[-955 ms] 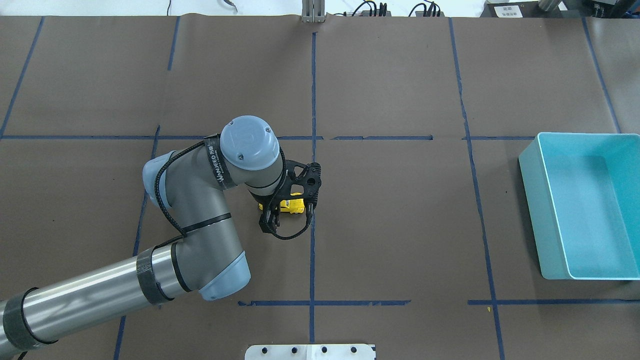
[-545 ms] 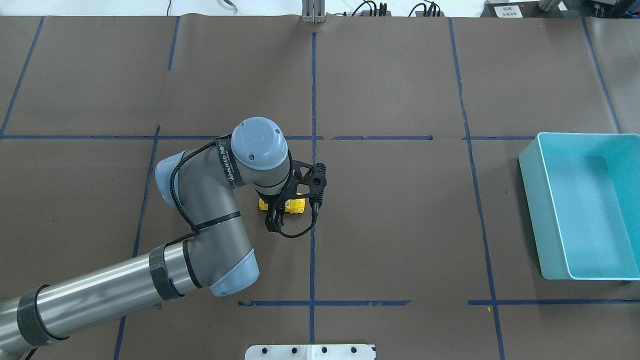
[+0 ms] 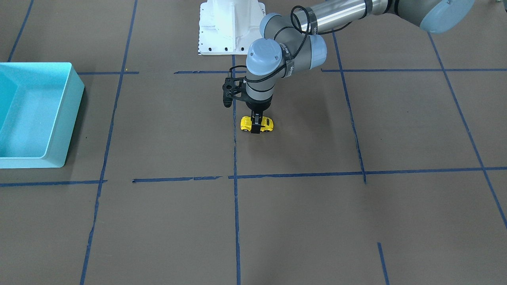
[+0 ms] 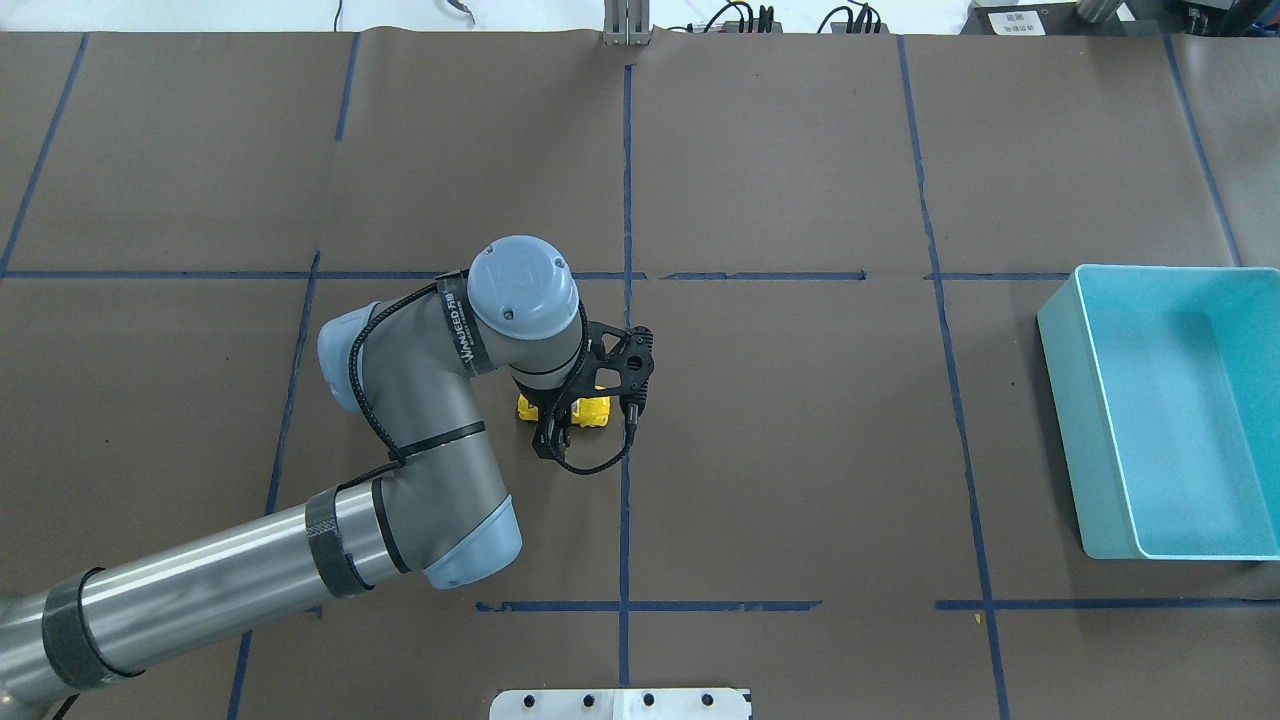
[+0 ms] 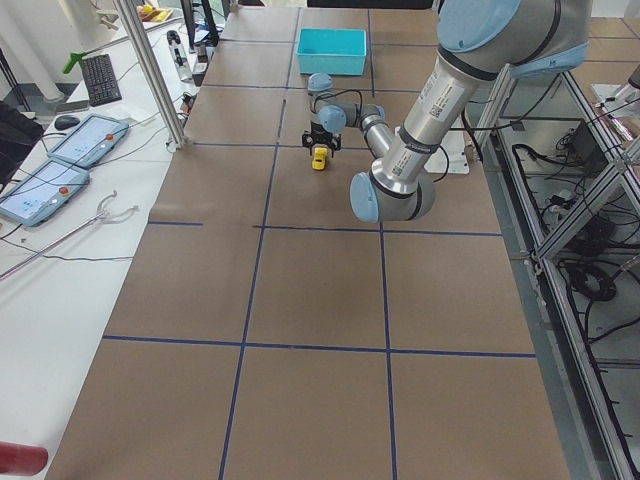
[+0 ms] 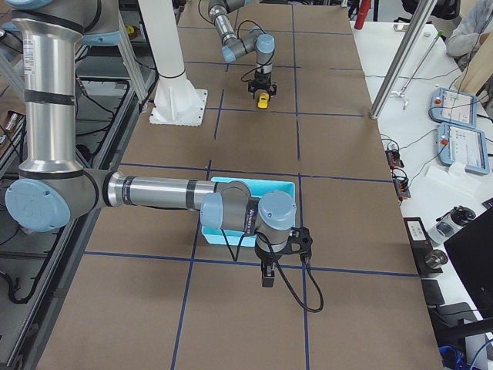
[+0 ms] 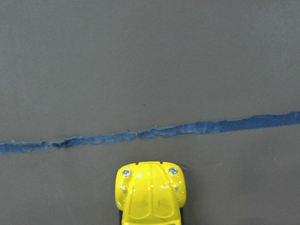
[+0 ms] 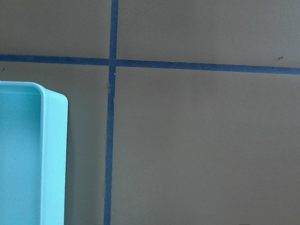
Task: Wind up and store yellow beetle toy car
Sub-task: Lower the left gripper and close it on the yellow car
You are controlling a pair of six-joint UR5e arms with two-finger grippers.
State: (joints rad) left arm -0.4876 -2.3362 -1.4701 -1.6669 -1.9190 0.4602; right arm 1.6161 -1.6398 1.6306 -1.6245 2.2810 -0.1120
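Brown-papered table (image 3: 356, 221): left tool (image 3: 257, 124) starting to close around yellow beetle toy car (image 3: 246, 124); right tool (image 6: 266, 277) state unclear.

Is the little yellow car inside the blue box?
No, the yellow beetle toy car sits on the brown table, far from the turquoise bin.

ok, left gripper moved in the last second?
Yes. The left gripper, starting to close around the yellow beetle toy car, has shifted slightly right in the overhead view, toward the vertical blue tape line.
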